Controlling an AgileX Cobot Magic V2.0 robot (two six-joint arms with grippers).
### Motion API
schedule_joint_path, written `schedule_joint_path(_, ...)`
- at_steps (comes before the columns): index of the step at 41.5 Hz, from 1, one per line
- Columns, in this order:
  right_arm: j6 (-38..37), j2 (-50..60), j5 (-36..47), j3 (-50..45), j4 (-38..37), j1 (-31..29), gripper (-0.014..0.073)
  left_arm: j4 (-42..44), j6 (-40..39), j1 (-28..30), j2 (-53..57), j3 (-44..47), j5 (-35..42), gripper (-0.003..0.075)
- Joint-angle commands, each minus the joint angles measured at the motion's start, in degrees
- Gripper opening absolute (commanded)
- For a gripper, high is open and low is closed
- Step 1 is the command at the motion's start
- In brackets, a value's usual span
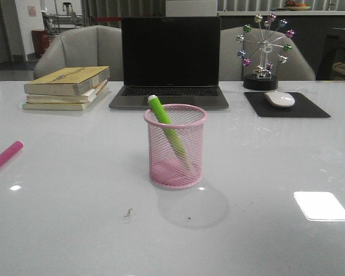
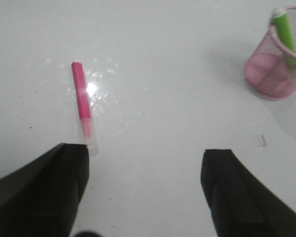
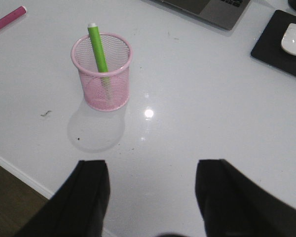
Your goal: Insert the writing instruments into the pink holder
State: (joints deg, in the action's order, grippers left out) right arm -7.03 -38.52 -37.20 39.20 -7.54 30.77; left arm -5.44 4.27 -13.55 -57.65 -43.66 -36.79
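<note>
The pink mesh holder (image 1: pixel 176 146) stands upright at the table's middle, with the lime green marker (image 1: pixel 164 122) leaning inside it, white end up. The magenta marker (image 1: pixel 5 156) lies flat at the far left edge of the table. In the left wrist view that marker (image 2: pixel 82 98) lies just beyond my open left gripper (image 2: pixel 145 163), its clear end close to one finger (image 2: pixel 64 177); the holder (image 2: pixel 276 61) is farther off. My right gripper (image 3: pixel 153 173) is open and empty near the table's front edge, with the holder (image 3: pixel 101 71) ahead of it. No gripper shows in the front view.
A laptop (image 1: pixel 170 60) sits behind the holder. A stack of books (image 1: pixel 67 87) lies at the back left. A white mouse (image 1: pixel 279 99) rests on a black pad (image 1: pixel 287 106) at the back right, beside a ferris-wheel ornament (image 1: pixel 263 52).
</note>
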Motion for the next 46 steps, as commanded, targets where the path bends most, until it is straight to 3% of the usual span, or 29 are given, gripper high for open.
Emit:
schedule_joint_path(1, -0.2, 0.34, 3.89, 1.69, -0.53, -0.06, 0.0497, -0.13, -0.04, 3.26, -6.18, -4.27, 3.27, 0.0531)
schedule_joint_path(10, -0.2, 0.34, 3.89, 1.69, -0.53, -0.06, 0.0497, -0.13, -0.04, 7.92, -21.36, -11.38, 3.4, 0.053)
schedule_joint_path(28, -0.2, 0.34, 3.89, 1.69, -0.53, -0.06, 0.0497, 0.05, -0.04, 8.27, -46.78, -27.5, 2.1, 0.053)
schedule_joint_path(46, -0.2, 0.34, 3.89, 1.69, -0.53, -0.06, 0.0497, 0.05, -0.04, 8.27, -56.91, -38.47, 0.21, 0.053)
